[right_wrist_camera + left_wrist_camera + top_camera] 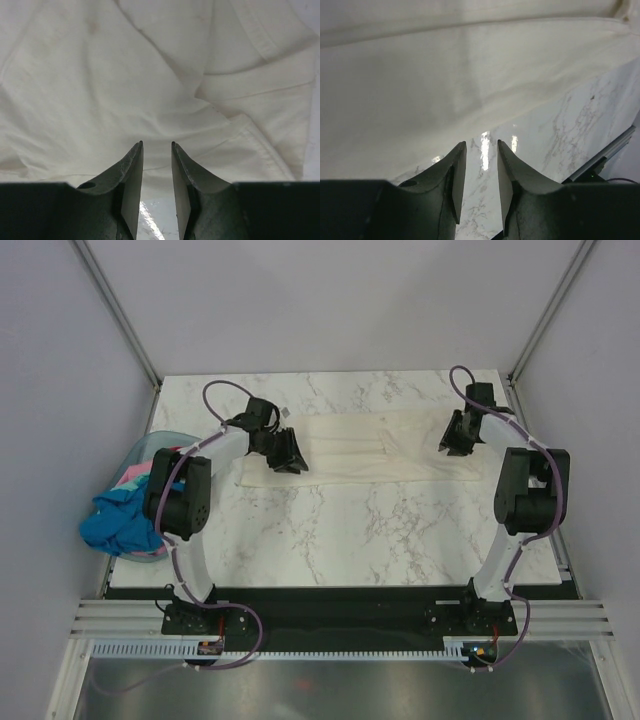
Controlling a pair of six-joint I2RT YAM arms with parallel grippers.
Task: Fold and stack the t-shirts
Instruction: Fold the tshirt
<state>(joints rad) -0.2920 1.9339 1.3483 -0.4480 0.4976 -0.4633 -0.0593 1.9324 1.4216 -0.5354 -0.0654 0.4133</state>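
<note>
L arm: elbow raised, wrist pitched down; left gripper [481, 144] jaws apart, nothing between | R arm: same pose; right gripper [156, 144] jaws parted, empty | cream-white t-shirt [370, 450]: flat on marble table [330, 530], hem just ahead of left tips, wrinkled cloth ahead of right tips | blue, pink, teal t-shirts [125, 520]: heaped well behind left gripper, to its left

One cream-white t-shirt [370, 452] lies at upper centre. At the left edge, one pale blue basket [150, 445] holds a heap of coloured shirts [120, 525]: blue, teal and pink show, their number unclear. One marble table [350, 530]. Two arms, two grippers: left gripper [288, 455], right gripper [455, 435], two fingers each.
</note>
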